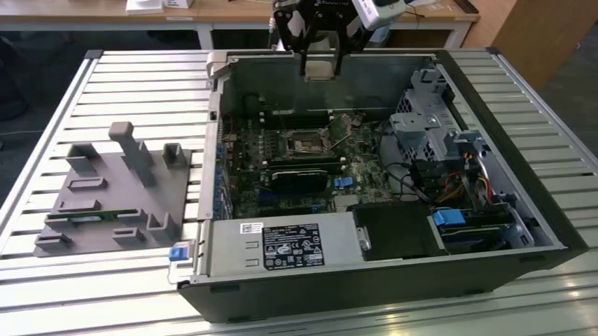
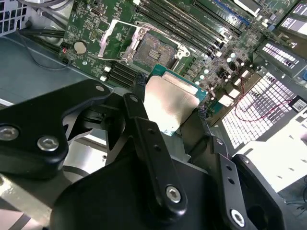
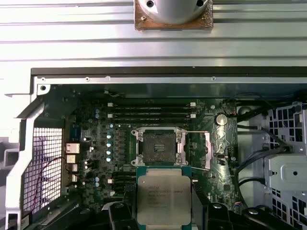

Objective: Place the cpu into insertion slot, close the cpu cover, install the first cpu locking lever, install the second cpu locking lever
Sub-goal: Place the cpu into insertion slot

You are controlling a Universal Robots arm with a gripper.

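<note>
My gripper (image 1: pixel 318 64) hangs above the far edge of the open computer case, shut on the cpu (image 1: pixel 318 68), a flat square chip with a dull silver top. In both wrist views the black fingers (image 3: pixel 128 196) clamp the cpu (image 3: pixel 163 201) (image 2: pixel 170 103) by two opposite edges. Below it on the green board lies the insertion slot (image 3: pixel 158 146) (image 2: pixel 154 48) (image 1: pixel 304 142), dark in the centre, bare, with a silver rim. The cpu cover (image 3: pixel 199 149) (image 2: pixel 116 36) is swung open beside the slot. The chip is held well above the board, apart from the slot.
The case walls (image 1: pixel 217 140) ring the board. Long black memory slots (image 3: pixel 151 110) lie beside the socket. A black card (image 1: pixel 299 178), a power supply (image 1: pixel 280 245) and a drive cage with cables (image 1: pixel 430 133) stand inside. A grey fixture (image 1: pixel 112 189) sits on the slatted table at the exterior view's left.
</note>
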